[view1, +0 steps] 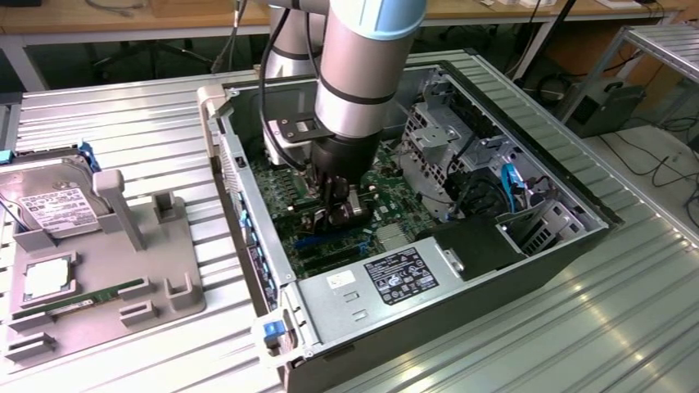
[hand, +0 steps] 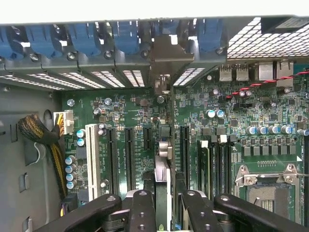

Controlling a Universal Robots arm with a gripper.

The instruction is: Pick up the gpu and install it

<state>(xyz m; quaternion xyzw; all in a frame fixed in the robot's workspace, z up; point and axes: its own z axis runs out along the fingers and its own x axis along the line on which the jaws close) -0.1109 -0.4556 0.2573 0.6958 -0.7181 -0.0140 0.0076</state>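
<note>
Ribbed metal counter – bright glare at the exterior view's lower right. Wooden bench behind; metal rack and floor cables at right.

one gpu — one hard drive, one case

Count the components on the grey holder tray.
3: hard drive at the far end, square silver chip in the middle, green memory stick near the front edge. Posts may hide more.
</note>
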